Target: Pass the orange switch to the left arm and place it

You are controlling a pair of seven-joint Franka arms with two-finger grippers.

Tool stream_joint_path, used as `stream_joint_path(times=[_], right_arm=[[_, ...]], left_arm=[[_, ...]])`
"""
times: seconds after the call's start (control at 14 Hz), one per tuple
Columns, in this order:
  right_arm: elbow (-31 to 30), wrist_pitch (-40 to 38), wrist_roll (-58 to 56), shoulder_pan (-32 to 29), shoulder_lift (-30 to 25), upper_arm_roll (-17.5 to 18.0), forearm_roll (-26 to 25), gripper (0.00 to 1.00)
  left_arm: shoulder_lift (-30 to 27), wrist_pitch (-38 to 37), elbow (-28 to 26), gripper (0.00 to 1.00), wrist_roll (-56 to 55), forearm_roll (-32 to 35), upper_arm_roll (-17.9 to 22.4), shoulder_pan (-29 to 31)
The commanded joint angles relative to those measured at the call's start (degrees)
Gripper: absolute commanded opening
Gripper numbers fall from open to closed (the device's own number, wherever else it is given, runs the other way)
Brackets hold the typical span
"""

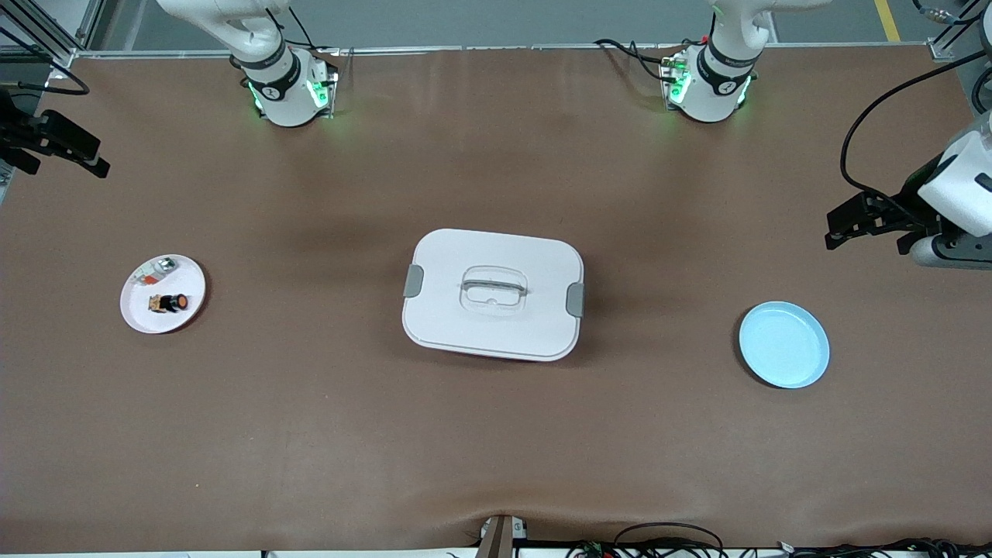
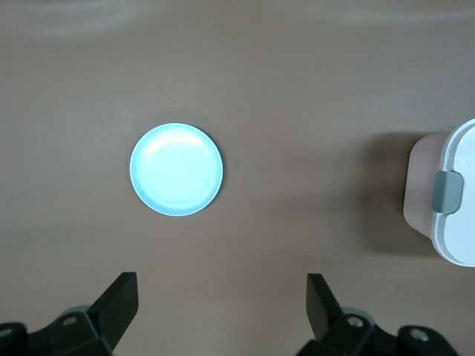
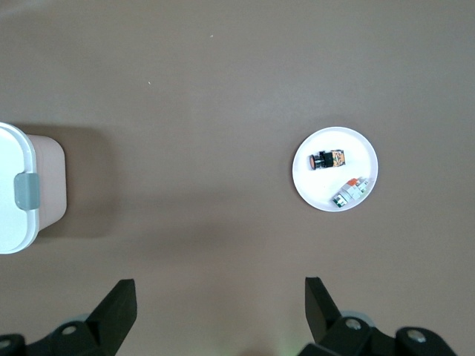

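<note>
Nearest the front camera, the blue plate (image 1: pixel 783 345) is lying bare toward the left arm's end of the worktop (image 1: pixel 310 434), with the box (image 1: pixel 493 294) sitting in the middle and the white plate (image 1: pixel 163 294) toward the right arm's end. On that white plate the orange switch (image 1: pixel 170 302) is resting on its side, just beside a silver-and-clear part (image 1: pixel 153 270) that is lying farther from the front camera.

Both arms are waiting at the ends of the worktop. The right end effector (image 3: pixel 219 308) is hanging high over bare worktop near the white plate, fingers spread wide and holding nothing; the left end effector (image 2: pixel 221 308) is poised likewise near the blue plate, fingers apart and empty.

Picking comes first, I judge: the right arm should be descending squarely over the switch, fingers straddling its black body, keeping off the silver-and-clear part. Any handover likely needs making above or around the box, which is blocking the straight path between the plates.
</note>
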Motion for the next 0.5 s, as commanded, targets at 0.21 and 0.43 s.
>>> stream_joint_path(times=[0.21,0.43], right_arm=[[-1.49,2.06,1.25,0.65,-1.51,-0.44,0.75,1.0],[-1.49,2.59,1.25,0.56,-1.51,-0.44,0.75,1.0]], left_arm=[[-0.36,-0.65,0.09,1.0,0.11,0.65,-0.23,0.2],[-0.36,-0.65,0.09,1.0,0.11,0.56,-0.23,0.2]])
